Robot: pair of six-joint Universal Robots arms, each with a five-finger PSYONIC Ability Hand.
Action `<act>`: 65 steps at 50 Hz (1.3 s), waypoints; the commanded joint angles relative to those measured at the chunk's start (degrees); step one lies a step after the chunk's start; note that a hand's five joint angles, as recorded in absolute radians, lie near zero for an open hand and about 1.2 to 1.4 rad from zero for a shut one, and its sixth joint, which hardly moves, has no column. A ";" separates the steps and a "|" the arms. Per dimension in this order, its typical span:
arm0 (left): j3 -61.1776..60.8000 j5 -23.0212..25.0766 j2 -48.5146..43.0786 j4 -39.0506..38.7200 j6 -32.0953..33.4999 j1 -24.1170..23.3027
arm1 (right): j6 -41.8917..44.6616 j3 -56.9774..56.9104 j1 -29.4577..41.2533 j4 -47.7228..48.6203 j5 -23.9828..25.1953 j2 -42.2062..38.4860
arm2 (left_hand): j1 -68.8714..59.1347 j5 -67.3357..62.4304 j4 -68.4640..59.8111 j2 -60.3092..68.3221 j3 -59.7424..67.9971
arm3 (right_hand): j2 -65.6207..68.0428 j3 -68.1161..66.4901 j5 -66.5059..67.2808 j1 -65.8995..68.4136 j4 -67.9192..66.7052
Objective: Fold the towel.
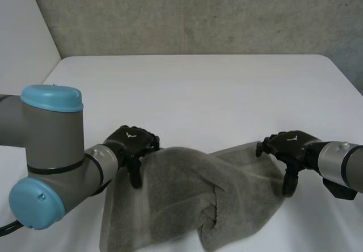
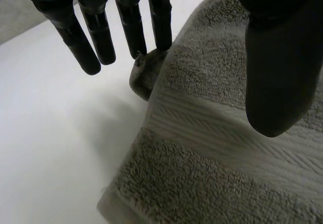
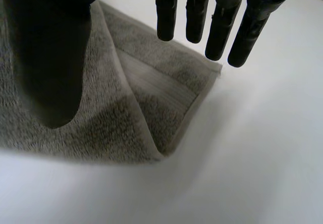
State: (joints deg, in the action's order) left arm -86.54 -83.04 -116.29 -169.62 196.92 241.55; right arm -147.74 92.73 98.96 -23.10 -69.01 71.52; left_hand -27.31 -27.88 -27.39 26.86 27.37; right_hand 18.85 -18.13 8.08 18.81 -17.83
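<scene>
Left hand and right hand are open, fingers straight and pointing down, over the towel's left and right corners.

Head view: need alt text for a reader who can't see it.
A rumpled grey towel lies on the near part of a white table, with the robot's left hand at its left end and the right hand at its right end. Both hands point straight fingers down at the cloth.

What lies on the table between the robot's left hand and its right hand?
In the head view the grey towel lies rumpled between the left hand and the right hand, one hand at each far corner.
</scene>
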 commanded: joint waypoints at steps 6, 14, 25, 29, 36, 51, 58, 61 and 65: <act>-1.18 -0.01 0.72 0.51 0.21 0.41 | 1.67 2.19 0.00 2.54 -0.07 -1.73 | 0.11 10.67 0.18 0.34 -0.16 | 4.36 -5.07 5.12 4.39 -5.38; -2.32 -0.10 0.45 0.34 0.48 0.41 | 1.67 3.51 0.18 5.26 -0.60 -3.40 | -4.60 5.96 -4.53 5.05 4.55 | 6.54 -7.26 7.31 6.58 -7.57; -2.85 -0.19 0.28 0.34 0.57 0.41 | 1.76 4.12 0.71 6.23 -1.22 -5.34 | -17.22 -6.65 -17.14 17.67 17.16 | 14.28 -15.00 15.05 14.31 -15.30; -3.46 -0.19 0.54 0.34 0.57 0.50 | 1.67 4.12 0.79 6.49 -1.13 -5.25 | -17.22 -6.65 -17.14 17.67 17.16 | 27.02 -27.74 27.79 27.06 -28.04; -4.08 -0.19 1.07 0.08 0.57 0.76 | 1.40 4.12 0.79 6.76 -1.13 -5.07 | -13.18 -2.61 -13.10 13.63 13.13 | 44.39 -45.11 45.16 44.42 -45.41; -4.52 -0.89 2.04 -0.71 0.57 1.64 | 0.00 4.38 0.70 6.76 -0.51 0.63 | -10.84 -0.27 -10.76 11.29 10.78 | 61.15 -61.87 61.92 61.19 -62.17; -4.34 -5.11 2.04 -1.42 0.65 2.34 | -1.15 4.30 0.62 7.46 -0.34 4.15 | -6.28 4.28 -6.21 6.73 6.23 | 61.15 -61.87 61.92 61.19 -62.17; -4.34 -5.64 2.04 -1.42 0.65 2.43 | -1.15 4.21 0.62 7.55 -0.25 4.77 | -6.28 4.28 -6.21 6.73 6.23 | 61.15 -61.87 61.92 61.19 -62.17; -4.61 -5.81 2.04 -1.33 0.65 2.52 | -1.06 4.30 0.62 7.63 -0.34 4.86 | -6.45 4.12 -6.37 6.90 6.40 | 61.15 -61.87 61.92 61.19 -62.17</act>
State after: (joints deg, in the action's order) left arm -90.93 -88.34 -114.25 -171.02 197.58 243.99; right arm -148.88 96.99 99.59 -15.66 -69.29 76.04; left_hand -38.88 -38.30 -39.27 38.68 38.97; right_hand 73.56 -76.55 66.23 74.99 -76.35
